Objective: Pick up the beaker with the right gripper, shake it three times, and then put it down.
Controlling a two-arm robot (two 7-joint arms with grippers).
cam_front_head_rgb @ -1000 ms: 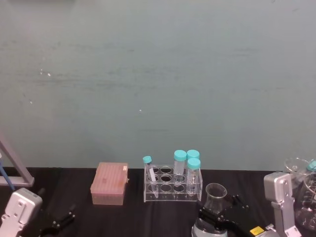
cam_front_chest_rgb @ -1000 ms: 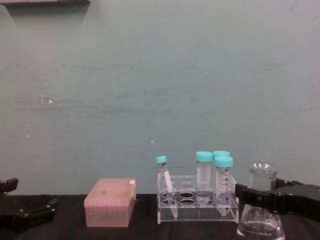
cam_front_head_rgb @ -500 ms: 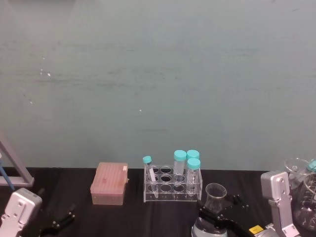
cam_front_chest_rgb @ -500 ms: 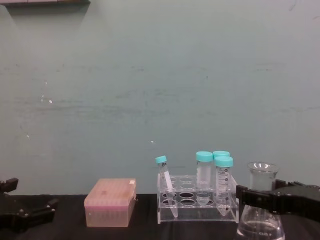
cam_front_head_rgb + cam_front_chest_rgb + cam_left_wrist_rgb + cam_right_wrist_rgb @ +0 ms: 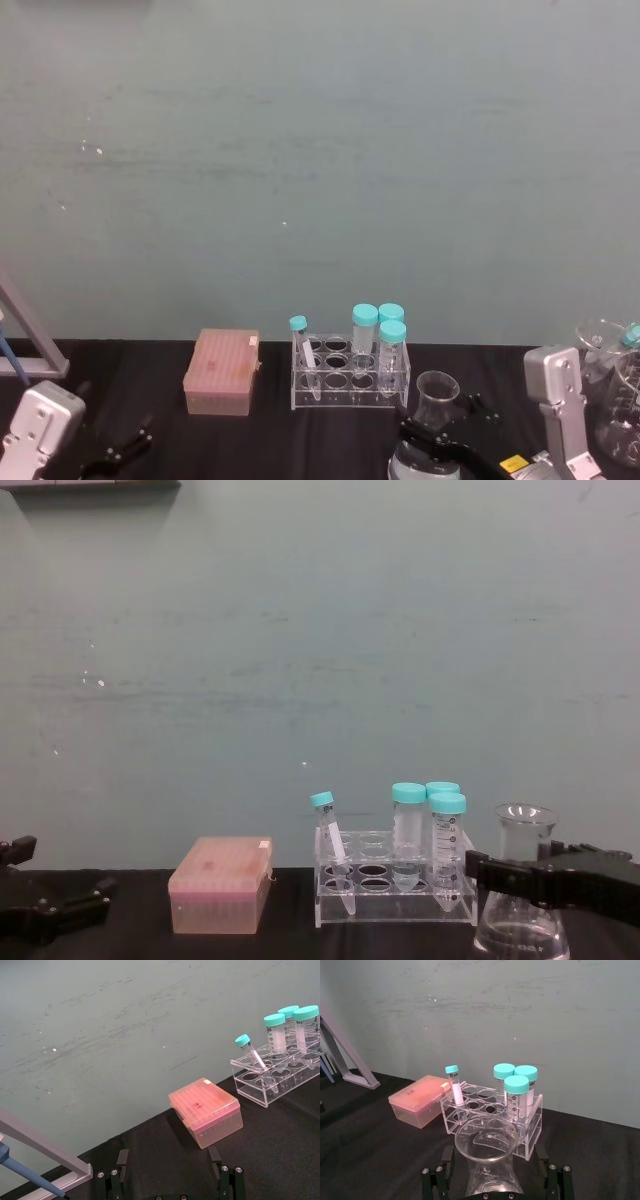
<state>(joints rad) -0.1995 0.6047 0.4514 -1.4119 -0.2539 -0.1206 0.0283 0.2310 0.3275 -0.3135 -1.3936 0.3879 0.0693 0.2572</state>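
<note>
The left gripper [image 5: 171, 1181] is parked at far left, fingers apart on nothing; the box [image 5: 220, 885] and rack [image 5: 392, 892] are seen next. Just right of the rack the beaker [image 5: 525, 830] is stood upright, its neck flanked by the jaws of the right gripper [image 5: 495, 1180], held apart. The grasp is judged to be in hand: the jaws must be closed under the rim, then the beaker lifted clear of the rack.

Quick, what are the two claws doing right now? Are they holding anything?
Left gripper: open, holding nothing.
Right gripper: open, its jaws on either side of the beaker, not clamped on it.
</note>
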